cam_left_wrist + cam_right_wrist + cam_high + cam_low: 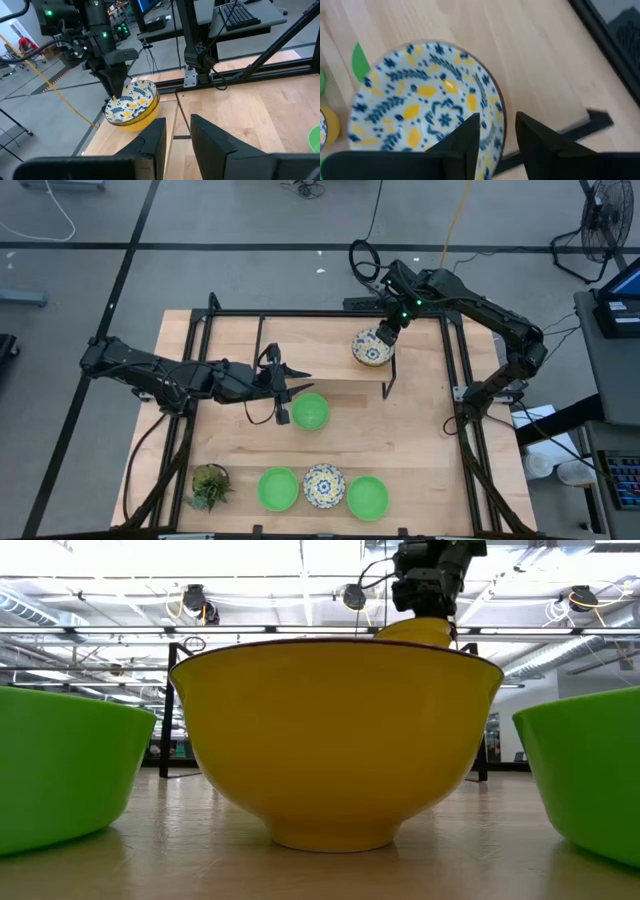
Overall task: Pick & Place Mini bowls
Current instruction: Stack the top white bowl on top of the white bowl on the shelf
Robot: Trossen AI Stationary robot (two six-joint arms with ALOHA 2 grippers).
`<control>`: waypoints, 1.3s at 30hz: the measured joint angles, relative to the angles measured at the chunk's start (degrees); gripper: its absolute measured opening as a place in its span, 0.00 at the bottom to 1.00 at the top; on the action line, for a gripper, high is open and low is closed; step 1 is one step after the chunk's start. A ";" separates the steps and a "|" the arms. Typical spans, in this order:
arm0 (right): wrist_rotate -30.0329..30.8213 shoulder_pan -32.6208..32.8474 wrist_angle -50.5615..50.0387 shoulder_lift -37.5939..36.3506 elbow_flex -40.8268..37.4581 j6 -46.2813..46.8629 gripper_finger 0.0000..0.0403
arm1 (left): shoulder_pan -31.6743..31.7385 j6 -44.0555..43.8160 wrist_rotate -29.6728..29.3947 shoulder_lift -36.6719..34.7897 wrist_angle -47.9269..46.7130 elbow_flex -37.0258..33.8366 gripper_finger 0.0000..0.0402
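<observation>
A floral mini bowl (372, 348), blue-white-yellow inside and yellow outside, sits tilted under my right gripper (497, 122) at the far middle of the table. That gripper's open fingers straddle the bowl's rim, one over the inside and one outside. In the low view the bowl (415, 632) shows high above the near bowls. My left gripper (290, 385) hovers open at mid-table with nothing between its fingers, beside a green bowl (310, 411) that rests on its base. Two green bowls (278, 488) (367, 497) and a floral one (324, 485) stand along the near edge. My right gripper comes slanting down from the far right onto the far part of the floral bowl's rim (499, 111). One finger is inside the bowl and one outside, with a gap on each side of the rim. I cannot tell whether either finger touches it.
A small spiky potted plant (209, 485) stands at the near left. A black frame (300, 315) runs along the table's far edge and sides, with a post (388, 383) at mid-table. Bare wood lies to the right of the middle.
</observation>
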 joint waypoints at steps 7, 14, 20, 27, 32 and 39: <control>0.11 0.65 3.44 -1.88 0.00 -0.25 0.31 | -0.02 0.00 -0.01 0.02 -0.24 0.00 0.22; -0.21 4.29 8.27 -5.45 0.02 -0.55 0.29 | -0.02 0.00 -0.02 0.02 -0.61 0.00 0.22; -0.12 11.28 5.77 -9.59 -0.06 -3.52 0.16 | -0.02 -0.09 -0.02 0.02 -1.00 0.00 0.22; 5.93 19.20 8.89 -16.11 -7.93 -1.20 0.02 | -0.01 -0.97 -0.02 0.02 -0.98 0.00 0.22; 28.18 25.99 22.94 -24.47 -22.42 6.07 0.00 | -0.02 -1.29 -0.02 0.02 -0.98 0.00 0.22; 45.41 36.36 59.02 -37.23 -46.56 -0.21 0.00 | -0.02 -1.29 -0.02 0.02 -0.98 0.00 0.22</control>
